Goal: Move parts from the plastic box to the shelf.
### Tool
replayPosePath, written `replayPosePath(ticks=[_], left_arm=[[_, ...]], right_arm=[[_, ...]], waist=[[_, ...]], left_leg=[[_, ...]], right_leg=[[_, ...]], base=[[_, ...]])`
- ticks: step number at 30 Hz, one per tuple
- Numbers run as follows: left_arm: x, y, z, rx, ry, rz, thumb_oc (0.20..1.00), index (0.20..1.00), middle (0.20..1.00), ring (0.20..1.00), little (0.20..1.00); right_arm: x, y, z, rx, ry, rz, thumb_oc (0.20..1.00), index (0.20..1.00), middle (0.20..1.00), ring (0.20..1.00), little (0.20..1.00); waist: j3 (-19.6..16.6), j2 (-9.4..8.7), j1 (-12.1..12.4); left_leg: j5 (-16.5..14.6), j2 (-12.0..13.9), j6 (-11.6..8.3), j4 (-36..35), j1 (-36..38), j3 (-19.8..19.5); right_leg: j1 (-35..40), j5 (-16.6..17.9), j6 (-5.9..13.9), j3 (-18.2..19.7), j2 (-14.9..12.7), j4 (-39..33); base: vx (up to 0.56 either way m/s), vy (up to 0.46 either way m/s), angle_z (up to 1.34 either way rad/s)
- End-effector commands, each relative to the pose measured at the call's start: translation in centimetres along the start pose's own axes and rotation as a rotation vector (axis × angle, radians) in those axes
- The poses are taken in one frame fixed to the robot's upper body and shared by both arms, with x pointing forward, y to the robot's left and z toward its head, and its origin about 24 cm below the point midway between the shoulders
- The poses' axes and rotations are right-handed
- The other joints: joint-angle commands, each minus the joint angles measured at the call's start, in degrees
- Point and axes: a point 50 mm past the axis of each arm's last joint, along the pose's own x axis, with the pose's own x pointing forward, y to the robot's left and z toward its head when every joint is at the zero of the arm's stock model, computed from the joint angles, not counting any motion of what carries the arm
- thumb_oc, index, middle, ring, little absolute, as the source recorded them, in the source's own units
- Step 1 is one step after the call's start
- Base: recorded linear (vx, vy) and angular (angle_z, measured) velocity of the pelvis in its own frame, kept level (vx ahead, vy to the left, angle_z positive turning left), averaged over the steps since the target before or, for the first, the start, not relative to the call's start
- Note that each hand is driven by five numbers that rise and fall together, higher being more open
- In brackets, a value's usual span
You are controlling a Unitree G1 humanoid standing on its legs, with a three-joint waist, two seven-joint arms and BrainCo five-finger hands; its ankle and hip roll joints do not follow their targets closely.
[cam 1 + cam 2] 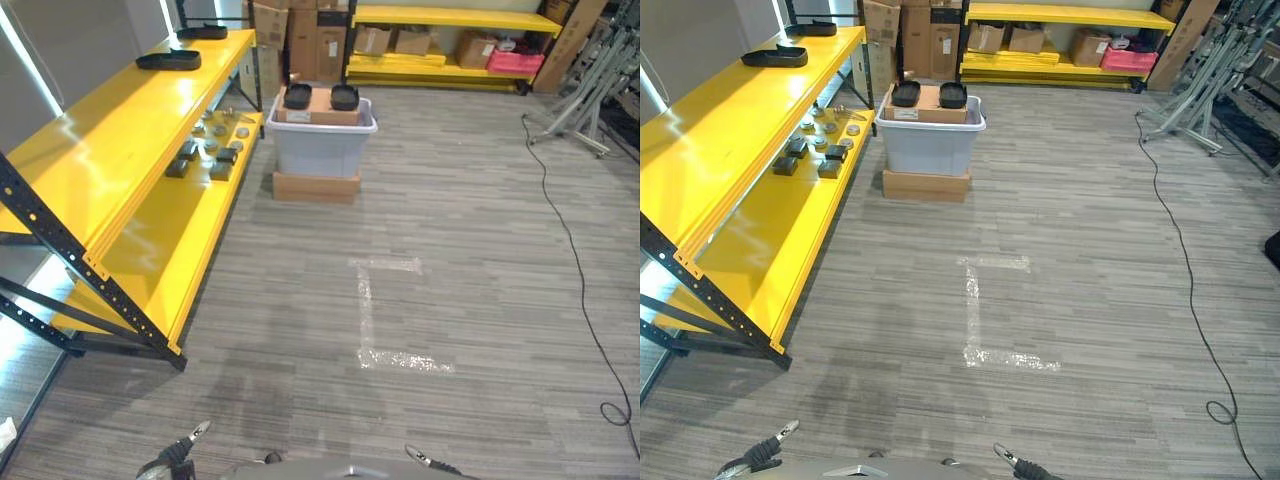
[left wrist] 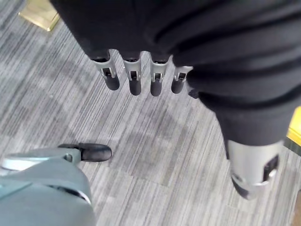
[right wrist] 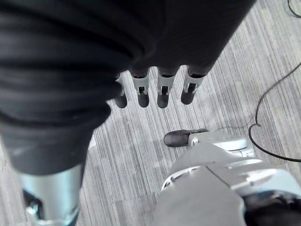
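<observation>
Here, on the robot's left, the yellow shelf [image 1: 120, 150] runs away from it, with two flat black parts [image 1: 168, 60] on its upper deck and a cluster of small dark and metal parts [image 1: 208, 150] on the lower deck. Ahead, just beside the far end of the shelf, the grey plastic box [image 1: 320, 140] stands on a low cardboard base [image 1: 316, 187], and two black parts [image 1: 320, 97] rest on cardboard on top of it. The left hand [image 2: 141, 75] hangs low over the carpet with fingers straight and relaxed, holding nothing; the right hand [image 3: 155, 89] hangs likewise, fingers loose and empty. Both hands are well apart from the box, so no pick seems to have begun. The risk from here looks to be in the approach: a walk that drifts left could brush the black shelf frame [image 1: 60, 250], and a reach made from too far back could tip the cardboard or nudge a part off the box. To the right, a black cable [image 1: 570, 250] trails across the floor.
</observation>
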Motion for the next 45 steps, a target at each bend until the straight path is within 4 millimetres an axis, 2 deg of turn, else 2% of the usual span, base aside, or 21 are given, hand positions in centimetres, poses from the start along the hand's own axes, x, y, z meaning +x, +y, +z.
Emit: replayPosePath(ticks=[1, 14, 24, 32, 35, 39, 42, 45], left_arm=[[0.3, -1.0, 2.0, 0.056, -0.044, -0.014, 1.000, 1.000, 1.000, 1.000, 1.000], [0.4, -0.6, 1.6, -0.012, -0.010, 0.020, 1.000, 1.000, 1.000, 1.000, 1.000], [0.4, -1.4, 2.2, -0.052, -0.047, -0.020, 1.000, 1.000, 1.000, 1.000, 1.000], [0.4, -1.6, 2.2, -0.055, -0.076, -0.006, 1.000, 1.000, 1.000, 1.000, 1.000], [0.3, -1.8, 3.0, -0.086, -0.135, -0.026, 1.000, 1.000, 1.000, 1.000, 1.000], [-0.2, -3.0, 8.1, -0.036, -0.300, -0.095, 1.000, 1.000, 1.000, 1.000, 1.000], [-0.2, -3.3, 8.6, -0.018, -0.303, -0.104, 1.000, 1.000, 1.000, 1.000, 1.000], [-0.2, -3.2, 8.9, 0.016, -0.296, -0.076, 1.000, 1.000, 1.000, 1.000, 1.000]], right_arm=[[0.2, 0.1, 0.8, -0.047, 0.026, -0.032, 1.000, 1.000, 1.000, 1.000, 1.000], [0.4, 1.1, 0.6, -0.025, 0.033, 0.009, 1.000, 1.000, 1.000, 1.000, 1.000], [0.3, 1.1, 2.3, 0.011, -0.092, -0.027, 1.000, 1.000, 1.000, 1.000, 1.000], [0.3, 1.3, 2.1, 0.049, -0.092, 0.021, 1.000, 1.000, 1.000, 1.000, 1.000], [0.3, 1.5, 2.8, 0.009, -0.135, 0.028, 1.000, 1.000, 1.000, 1.000, 1.000], [-0.3, 2.4, 7.2, 0.017, -0.324, 0.091, 1.000, 1.000, 1.000, 1.000, 1.000], [-0.4, 2.8, 7.9, 0.000, -0.334, 0.104, 1.000, 1.000, 1.000, 1.000, 1.000], [-0.4, 3.6, 8.8, -0.031, -0.343, 0.128, 1.000, 1.000, 1.000, 1.000, 1.000]], waist=[[1.3, -0.06, 0.5], [1.1, -0.22, 0.9], [1.6, -0.19, 0.4], [1.6, -0.95, 0.6], [1.8, -1.15, 0.7], [2.9, -1.52, 1.0], [3.0, -1.38, 1.0], [4.2, -0.78, 1.1]], left_leg=[[-4.8, 1.1, -0.55, -0.4, 1.1, 1.9], [-4.7, 1.1, -0.66, -0.4, 1.1, 1.4], [-4.7, 1.1, -0.33, -0.4, 1.4, 1.7], [-4.7, 0.8, -0.10, -0.3, 1.9, 1.4], [-4.9, 0.7, 0.07, -0.1, 2.1, 1.4], [-5.4, 0.4, 0.99, 0.6, 2.0, 1.5], [-5.7, 0.1, 1.73, 0.7, 1.9, 0.9], [-5.9, 0.0, 3.17, 2.3, 0.7, 0.3]], right_leg=[[0.1, -1.9, 3.24, -2.4, -2.6, 0.7], [0.2, -1.8, 3.30, -2.7, -2.8, 0.8], [-0.3, -1.8, 3.40, -2.2, -3.0, 1.6], [-0.1, -1.4, 3.45, -1.7, -2.9, 1.5], [0.0, -1.3, 3.50, -1.6, -3.0, 1.5], [-1.3, -1.1, 4.26, -0.9, -4.1, 4.1], [-2.2, -2.2, 4.28, 0.1, -4.3, 7.0], [-6.7, -2.3, 4.58, 0.3, -5.0, 18.7]], base=[[0.00, 0.000, 0.00], [0.00, -0.002, 0.01], [0.00, 0.000, 0.00], [0.02, 0.021, 0.00], [0.05, 0.043, 0.00], [0.05, 0.089, -0.02], [0.09, 0.089, -0.03], [0.12, 0.079, -0.16]])
